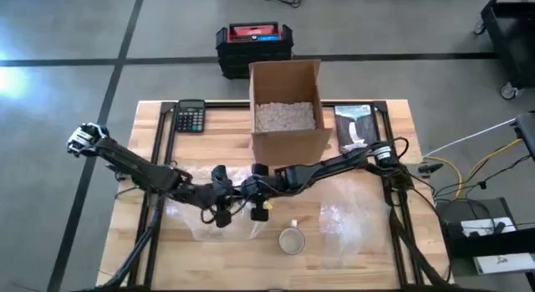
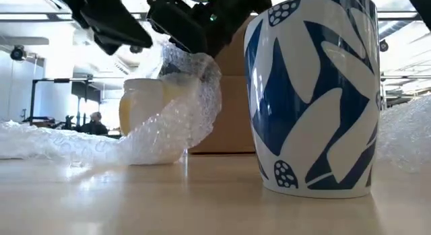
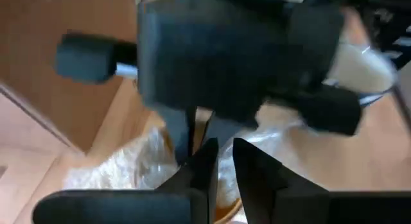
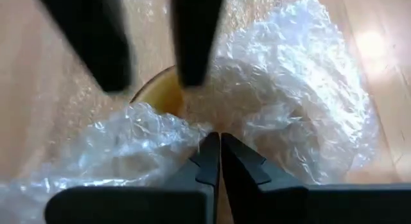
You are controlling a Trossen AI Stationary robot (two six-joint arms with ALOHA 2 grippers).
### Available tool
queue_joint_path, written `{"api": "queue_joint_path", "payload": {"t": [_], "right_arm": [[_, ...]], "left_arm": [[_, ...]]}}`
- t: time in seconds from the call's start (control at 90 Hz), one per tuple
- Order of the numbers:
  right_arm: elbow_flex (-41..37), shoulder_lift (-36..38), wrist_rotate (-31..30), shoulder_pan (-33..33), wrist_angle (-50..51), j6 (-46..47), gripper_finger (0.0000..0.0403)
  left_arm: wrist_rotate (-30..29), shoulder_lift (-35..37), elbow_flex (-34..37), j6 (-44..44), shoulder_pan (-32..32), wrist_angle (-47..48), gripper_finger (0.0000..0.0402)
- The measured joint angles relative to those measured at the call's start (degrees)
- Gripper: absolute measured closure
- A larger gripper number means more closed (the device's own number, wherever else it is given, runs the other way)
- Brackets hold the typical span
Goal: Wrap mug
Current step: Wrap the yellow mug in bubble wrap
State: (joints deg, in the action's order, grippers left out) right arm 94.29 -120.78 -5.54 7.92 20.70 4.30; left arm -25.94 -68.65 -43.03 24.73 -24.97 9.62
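Fingers (image 4: 215,161) of the right gripper (image 4: 220,153) are pressed tight together on a crinkled fold of clear bubble wrap (image 4: 282,102), pinching it just beside the rim of a pale yellow mug (image 4: 160,95) that the wrap half covers. The left gripper (image 3: 221,163) meets it there from the other side, its 2 dark fingers held narrowly apart over the same wrap; I cannot tell whether they grip it. In the high view both grippers meet near the front middle of the wooden table (image 1: 150,242), on the wrap. Level across the table, the glossy, rounded yellow mug stands upright with the wrap climbing its side. A second mug, white with blue leaf shapes (image 2: 316,93), stands apart, nearer the front edge. Behind sits an open cardboard box (image 1: 286,108) of packing fill, with a calculator (image 1: 191,116) to its left.
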Motion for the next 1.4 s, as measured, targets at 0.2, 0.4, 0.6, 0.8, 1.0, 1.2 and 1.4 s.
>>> {"api": "queue_joint_path", "payload": {"t": [0.2, 0.4, 0.6, 0.8, 1.0, 1.2, 1.4], "right_arm": [[2.2, -0.1, 0.0, 0.0, 0.4, -1.2, 0.0401], [8.4, 0.3, 0.0, -0.1, 9.3, -2.7, 0.0401], [17.5, 0.5, 2.9, 0.3, 22.3, -2.8, 0.0401], [13.7, 0.6, 6.8, 0.9, 18.7, -0.8, 0.0401], [5.5, 0.6, 6.7, 0.0, 9.9, 2.5, 0.0401], [3.9, -0.1, 6.4, -0.7, 7.9, 3.3, 0.0401], [4.1, -0.4, 6.4, -0.7, 7.0, 2.5, 0.0401]], "left_arm": [[0.6, -4.0, 2.5, 0.0, 0.1, -3.9, 0.0366], [1.6, -9.9, 2.9, 1.1, 0.3, -3.2, 0.0366], [1.0, -10.2, 2.8, 1.3, 0.3, -3.4, 0.0366], [0.7, -9.7, 2.8, 1.3, 0.5, -3.4, 0.0366], [-0.5, -9.7, 1.7, 0.6, 0.6, -3.0, 0.0366], [-0.5, -8.1, -5.4, -0.7, 0.1, 5.0, 0.0366], [-4.6, -6.3, -13.3, 4.7, -1.0, 27.8, 0.0366]]}}
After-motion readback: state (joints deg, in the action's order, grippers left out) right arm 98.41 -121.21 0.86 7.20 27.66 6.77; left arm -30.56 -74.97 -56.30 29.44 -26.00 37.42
